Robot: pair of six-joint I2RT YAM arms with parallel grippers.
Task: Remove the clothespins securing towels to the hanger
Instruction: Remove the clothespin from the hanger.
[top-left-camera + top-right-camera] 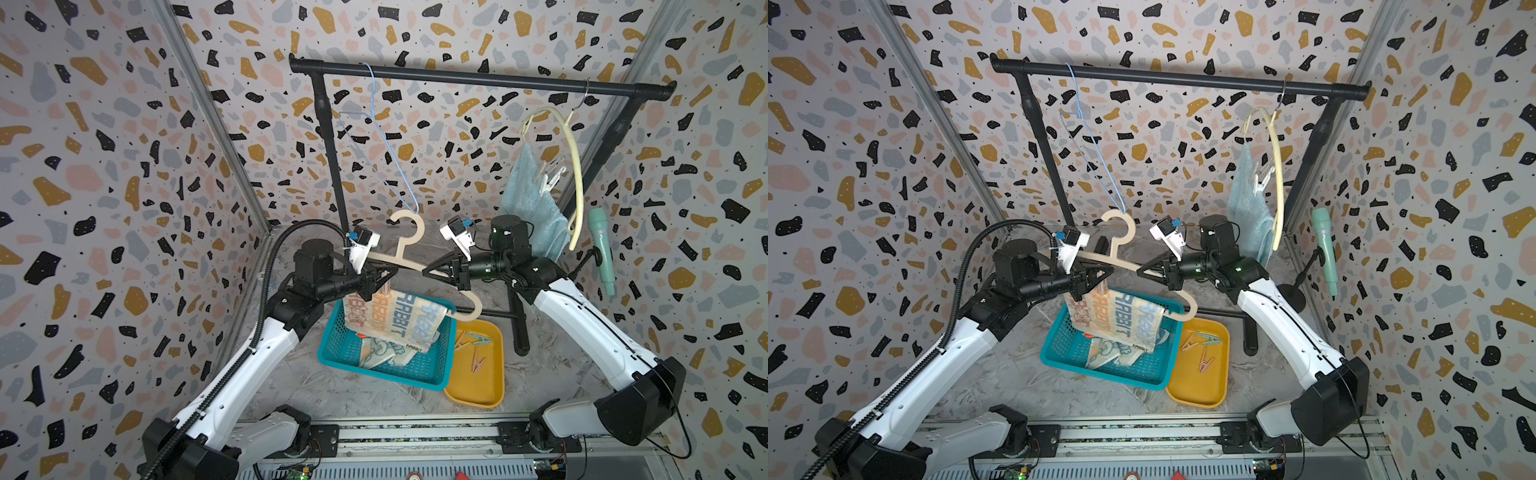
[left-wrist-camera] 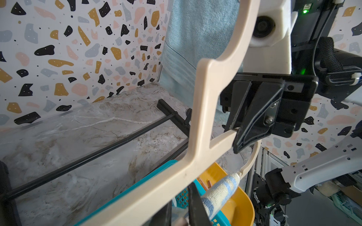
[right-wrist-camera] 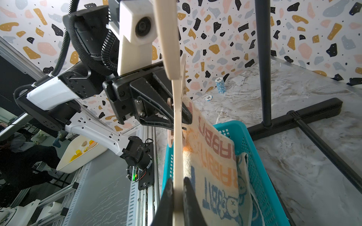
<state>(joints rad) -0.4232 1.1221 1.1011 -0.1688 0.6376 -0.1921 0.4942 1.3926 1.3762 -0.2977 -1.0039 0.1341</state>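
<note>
A beige hanger is held in the air over the basket. My right gripper is shut on its upper bar. The striped "RABBIT" towel hangs from the lower bar. A peach clothespin pins it at the left end, and my left gripper is shut on that clothespin. The cream towel with blue animals lies in the basket. A light-blue towel hangs at the back right from a pale yellow hanger, held by white clothespins.
Below the hanger is a teal basket. Beside it a yellow tray holds loose clothespins. A blue wire hanger hangs from the black rack. A mint microphone stands at the right wall. Poker chips sit near the left wall.
</note>
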